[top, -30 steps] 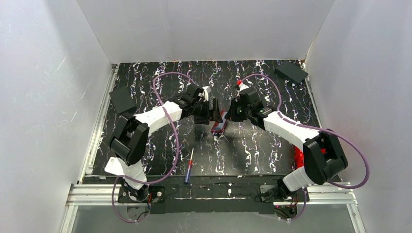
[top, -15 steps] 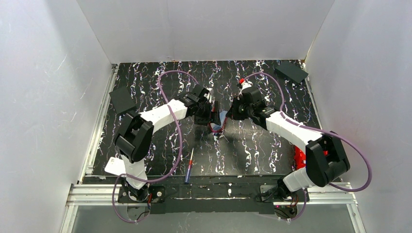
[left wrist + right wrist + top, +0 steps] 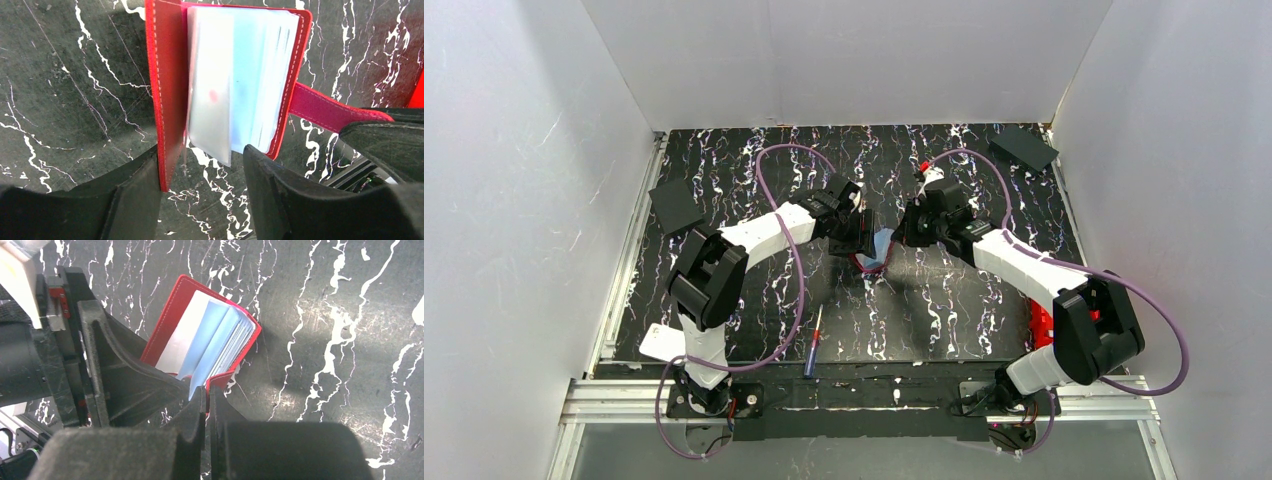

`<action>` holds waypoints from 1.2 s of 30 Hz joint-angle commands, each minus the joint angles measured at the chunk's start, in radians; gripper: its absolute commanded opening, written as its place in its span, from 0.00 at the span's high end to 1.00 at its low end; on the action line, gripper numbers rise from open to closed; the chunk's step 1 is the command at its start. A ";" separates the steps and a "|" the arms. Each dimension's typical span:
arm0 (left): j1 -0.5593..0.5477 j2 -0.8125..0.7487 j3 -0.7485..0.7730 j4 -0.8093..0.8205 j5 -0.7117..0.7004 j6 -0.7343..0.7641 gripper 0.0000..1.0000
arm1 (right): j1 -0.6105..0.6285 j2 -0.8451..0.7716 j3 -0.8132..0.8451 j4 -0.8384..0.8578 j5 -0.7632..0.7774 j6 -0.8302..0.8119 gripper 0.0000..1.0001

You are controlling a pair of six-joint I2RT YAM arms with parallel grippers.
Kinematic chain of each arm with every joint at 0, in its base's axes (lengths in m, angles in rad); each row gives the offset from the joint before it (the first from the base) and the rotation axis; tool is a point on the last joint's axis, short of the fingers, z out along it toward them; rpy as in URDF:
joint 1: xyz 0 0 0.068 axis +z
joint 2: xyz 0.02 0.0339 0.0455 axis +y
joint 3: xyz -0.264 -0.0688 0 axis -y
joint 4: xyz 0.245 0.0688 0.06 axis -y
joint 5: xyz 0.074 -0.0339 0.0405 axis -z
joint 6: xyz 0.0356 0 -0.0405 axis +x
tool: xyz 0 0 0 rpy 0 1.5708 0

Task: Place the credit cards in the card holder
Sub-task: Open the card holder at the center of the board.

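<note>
The red card holder (image 3: pixel 873 252) is held open at mid-table between both grippers. In the left wrist view (image 3: pixel 167 75) its bluish clear pockets (image 3: pixel 240 85) fan out. My left gripper (image 3: pixel 202 161) is open, its jaws standing either side of the holder's lower edge, with the red cover flap against the left finger (image 3: pixel 135 195). My right gripper (image 3: pixel 207 392) is shut on the holder's red strap. It also shows in the left wrist view (image 3: pixel 385 145), on the strap side. No loose credit cards show. Whether the pockets hold cards I cannot tell.
Two black flat squares lie at the left edge (image 3: pixel 675 206) and the back right corner (image 3: pixel 1024 148). A blue and red screwdriver (image 3: pixel 812 344) lies near the front edge. A red bin (image 3: pixel 1038 326) is mostly hidden behind the right arm.
The holder, seen partly open a second ago, now stands open with its bluish pockets showing. Both grippers have hardly moved across the table.
</note>
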 commanded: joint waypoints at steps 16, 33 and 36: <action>-0.004 0.043 -0.025 -0.058 -0.073 0.064 0.58 | -0.045 -0.062 -0.030 0.035 -0.130 -0.139 0.99; 0.009 -0.042 -0.225 0.194 0.084 -0.074 0.96 | -0.121 -0.006 -0.145 0.204 -0.187 0.076 0.93; 0.008 -0.039 -0.240 0.228 0.110 -0.102 1.00 | -0.142 -0.002 -0.175 0.242 -0.199 0.117 0.91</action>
